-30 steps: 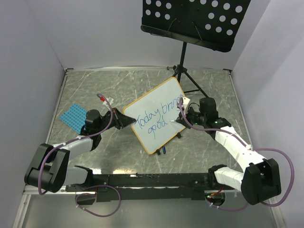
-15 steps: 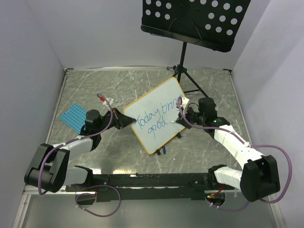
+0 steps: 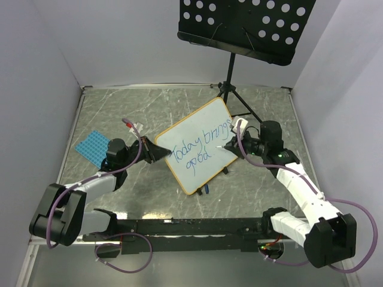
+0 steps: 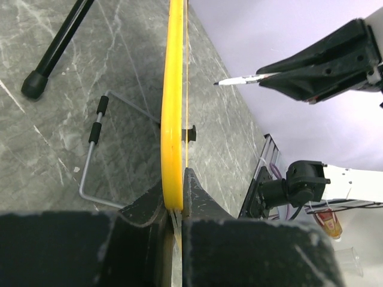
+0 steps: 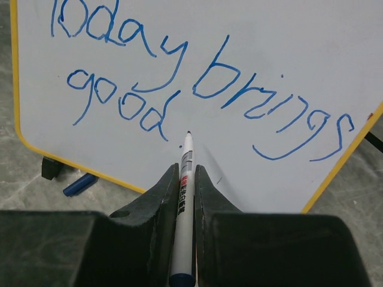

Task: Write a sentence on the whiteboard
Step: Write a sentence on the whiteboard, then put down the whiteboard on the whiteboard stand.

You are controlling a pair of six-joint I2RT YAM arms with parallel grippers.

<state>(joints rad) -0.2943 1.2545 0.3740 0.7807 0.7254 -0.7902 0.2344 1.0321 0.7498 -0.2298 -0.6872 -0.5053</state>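
Blue sentence (image 5: pixel 206 84) crosses smooth (seemingly glossy) yellow-rimmed whiteboard (image 5: pixel 287 60).

One whiteboard (image 3: pixel 197 146) carries one sentence (image 5: pixel 179 89): three blue words in two lines. One black music stand (image 3: pixel 245 27) stands at its one o'clock, and one blue studded mat (image 3: pixel 91 147) lies at nine o'clock. There are two grippers, the left gripper (image 4: pixel 175 191) and the right gripper (image 5: pixel 186 173), and one marker (image 5: pixel 187 152). One small blue cap (image 5: pixel 79 184) lies at the board's six o'clock.
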